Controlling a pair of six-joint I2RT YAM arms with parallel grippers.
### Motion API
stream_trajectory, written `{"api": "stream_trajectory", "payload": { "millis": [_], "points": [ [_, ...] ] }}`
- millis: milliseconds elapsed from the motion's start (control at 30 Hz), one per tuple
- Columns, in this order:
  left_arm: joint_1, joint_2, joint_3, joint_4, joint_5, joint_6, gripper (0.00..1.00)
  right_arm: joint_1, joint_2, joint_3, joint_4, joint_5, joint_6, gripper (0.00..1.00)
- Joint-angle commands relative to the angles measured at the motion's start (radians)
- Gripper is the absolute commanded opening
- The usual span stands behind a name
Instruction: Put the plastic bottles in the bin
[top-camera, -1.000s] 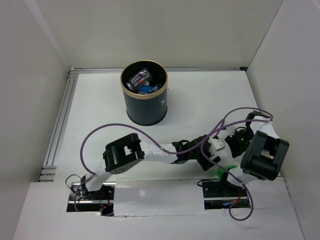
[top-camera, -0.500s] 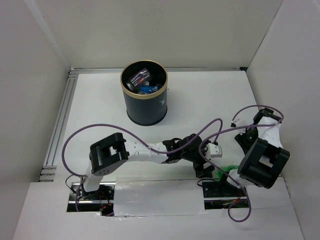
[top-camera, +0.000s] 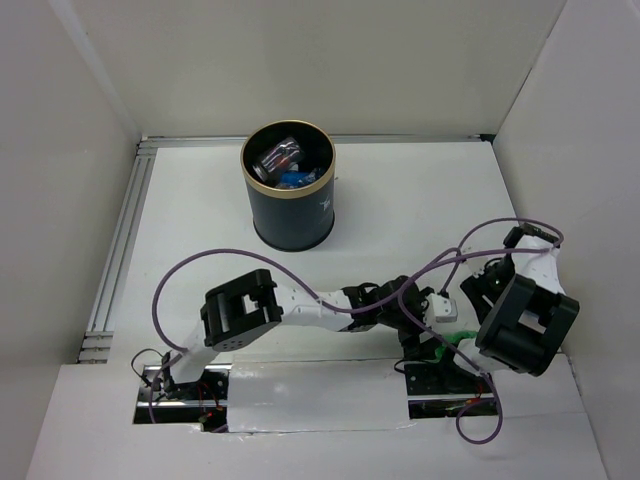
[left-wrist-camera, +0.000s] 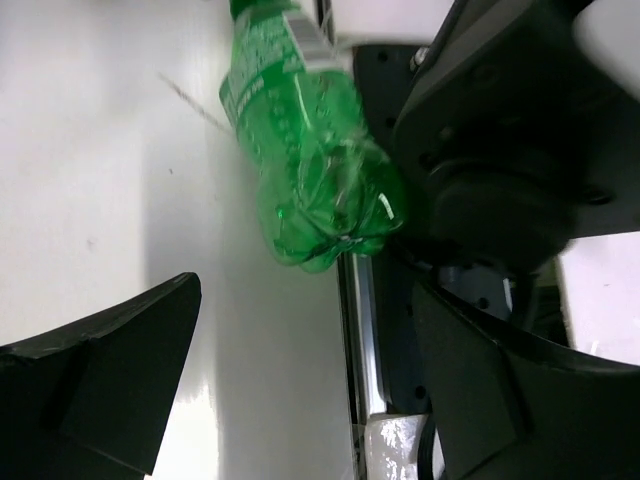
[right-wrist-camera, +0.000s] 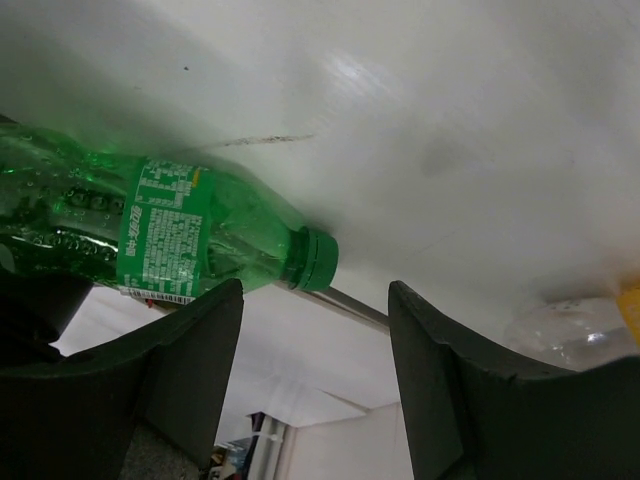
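The left claw (left-wrist-camera: 305, 300) and right claw (right-wrist-camera: 315, 300) are gaping open; the green bottle (left-wrist-camera: 310, 170) is lying on the desk (left-wrist-camera: 90, 150).

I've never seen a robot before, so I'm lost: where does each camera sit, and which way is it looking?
Top external: above and behind, looking down on the table, the bin, left arm and right arm.
Left wrist: on the left arm, looking past its open left end effector at the green bottle.
Right wrist: on the right arm, looking past its open right end effector at the table.
Shared: both wrist views show the green bottle.
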Motion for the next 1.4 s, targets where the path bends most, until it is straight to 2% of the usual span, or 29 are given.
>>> {"api": "stream_trajectory", "payload": {
  "millis": [0,100,267,433,500,733,833,1367],
  "points": [
    [-0.012,0.026,0.032,0.045,-0.033,0.020,0.99,-0.004,0.010,-0.004,-0.088,-0.009,-0.040,0.67],
    [-0.012,-0.006,0.001,0.045,-0.059,0.020,0.99,-0.004,0.010,-0.004,-0.079,0.042,-0.060,0.67],
    [-0.012,-0.103,-0.137,0.055,-0.106,0.029,0.99,-0.013,-0.040,0.051,-0.063,0.062,-0.158,0.75],
    [-0.012,-0.201,-0.246,0.055,-0.136,0.029,0.99,-0.033,-0.059,0.103,-0.123,-0.012,-0.409,0.76],
    [-0.012,-0.242,-0.289,0.043,-0.148,0.029,0.99,-0.051,-0.097,0.062,-0.123,-0.012,-0.558,0.76],
    [-0.012,-0.318,-0.338,0.000,-0.206,0.011,0.99,-0.051,-0.180,-0.102,-0.123,-0.021,-0.799,0.76],
    [-0.012,-0.348,-0.349,-0.023,-0.215,0.011,0.99,-0.051,-0.180,-0.133,-0.123,-0.021,-0.853,0.76],
    [-0.012,-0.456,-0.429,-0.083,-0.300,-0.040,0.99,-0.051,-0.082,-0.225,-0.062,-0.007,-0.907,0.76]
  ]
}}
